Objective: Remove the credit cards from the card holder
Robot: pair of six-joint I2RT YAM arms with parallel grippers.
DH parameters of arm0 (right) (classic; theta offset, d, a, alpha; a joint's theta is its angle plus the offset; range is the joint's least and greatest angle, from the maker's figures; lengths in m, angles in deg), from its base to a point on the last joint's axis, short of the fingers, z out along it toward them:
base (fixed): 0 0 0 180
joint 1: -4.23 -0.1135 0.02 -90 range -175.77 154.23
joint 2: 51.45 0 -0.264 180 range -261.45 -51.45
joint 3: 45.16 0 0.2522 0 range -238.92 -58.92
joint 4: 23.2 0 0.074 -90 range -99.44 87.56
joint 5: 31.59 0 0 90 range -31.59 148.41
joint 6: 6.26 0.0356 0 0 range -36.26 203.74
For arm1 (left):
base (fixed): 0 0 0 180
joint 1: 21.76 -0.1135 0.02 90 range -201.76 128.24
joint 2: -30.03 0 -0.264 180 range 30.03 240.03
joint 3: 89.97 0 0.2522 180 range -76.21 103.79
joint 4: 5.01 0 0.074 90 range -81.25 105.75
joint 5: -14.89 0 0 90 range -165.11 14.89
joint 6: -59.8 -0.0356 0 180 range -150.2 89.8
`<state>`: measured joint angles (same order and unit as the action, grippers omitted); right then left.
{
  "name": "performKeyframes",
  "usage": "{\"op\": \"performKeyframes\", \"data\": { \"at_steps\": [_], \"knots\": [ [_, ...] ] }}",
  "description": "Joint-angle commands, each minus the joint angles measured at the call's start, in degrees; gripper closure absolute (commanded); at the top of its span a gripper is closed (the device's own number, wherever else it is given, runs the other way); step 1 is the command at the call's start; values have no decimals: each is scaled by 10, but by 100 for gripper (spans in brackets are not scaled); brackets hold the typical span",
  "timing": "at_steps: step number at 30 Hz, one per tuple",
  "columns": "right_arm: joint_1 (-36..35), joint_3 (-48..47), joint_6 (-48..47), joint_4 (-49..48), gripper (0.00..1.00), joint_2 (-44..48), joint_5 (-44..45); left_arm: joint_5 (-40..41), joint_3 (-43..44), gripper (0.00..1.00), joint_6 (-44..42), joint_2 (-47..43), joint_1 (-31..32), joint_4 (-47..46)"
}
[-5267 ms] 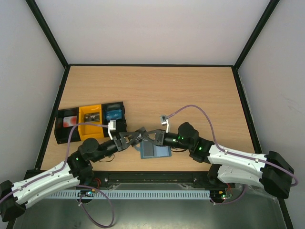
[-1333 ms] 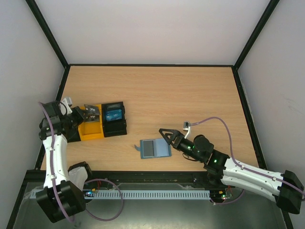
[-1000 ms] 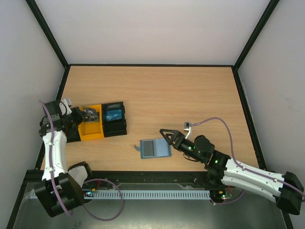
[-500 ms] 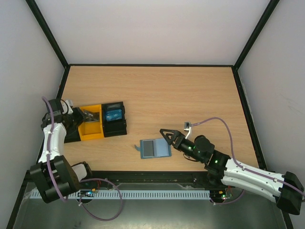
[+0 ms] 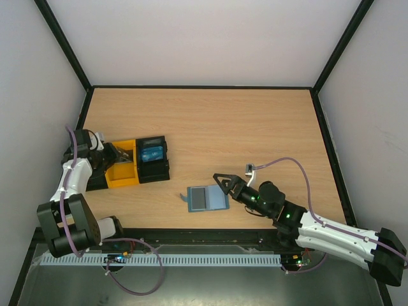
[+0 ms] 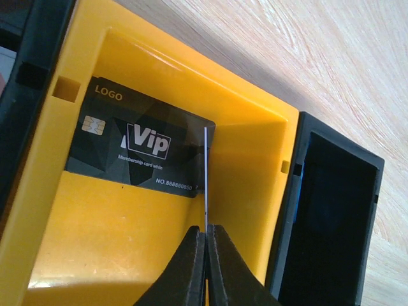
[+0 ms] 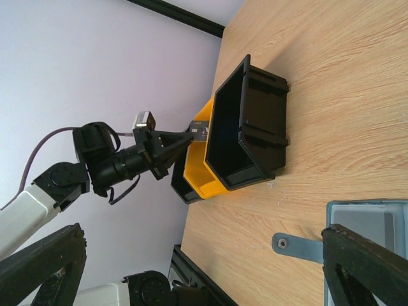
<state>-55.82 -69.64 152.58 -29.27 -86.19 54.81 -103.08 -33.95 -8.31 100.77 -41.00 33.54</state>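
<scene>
One card holder [image 5: 209, 199] flat, long axis left-right, tab [image 5: 185, 197] leftward

Layout on the table [image 5: 223, 121]: three trays sit in a row out at 9 o'clock from the middle, packed side by side. They are the left tray [image 5: 95, 183], middle tray [image 5: 121, 175] and right tray [image 5: 153, 169]. The left jaws hang over the middle tray, pinching a held card [image 6: 206, 172] that stands on edge. A second card [image 6: 140, 150] is in that same tray, just behind the held one. The card holder [image 5: 207, 198] lies flat at 6 o'clock, well apart from the trays, its tab [image 5: 185, 197] poking out at 9. The right jaws sit just beside it at 2 o'clock, spread apart. They don't touch it.
</scene>
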Motion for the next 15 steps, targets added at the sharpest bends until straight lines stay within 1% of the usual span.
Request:
{"op": "performKeyframes", "data": {
  "at_steps": [1,4,8,13,15],
  "knots": [
    [-4,6,-4,-6,2,8,19,10,5,96,-2,19,3,-17],
    [-4,5,-5,-7,2,7,22,10,6,96,-4,32,3,-23],
    [-3,7,-6,-9,2,2,22,15,12,93,-7,44,3,-26],
    [-4,7,-7,-15,2,-2,23,26,18,92,-5,56,3,-31],
    [-3,7,-7,-16,2,-4,24,28,20,89,-4,61,3,-32]
  ]
}}
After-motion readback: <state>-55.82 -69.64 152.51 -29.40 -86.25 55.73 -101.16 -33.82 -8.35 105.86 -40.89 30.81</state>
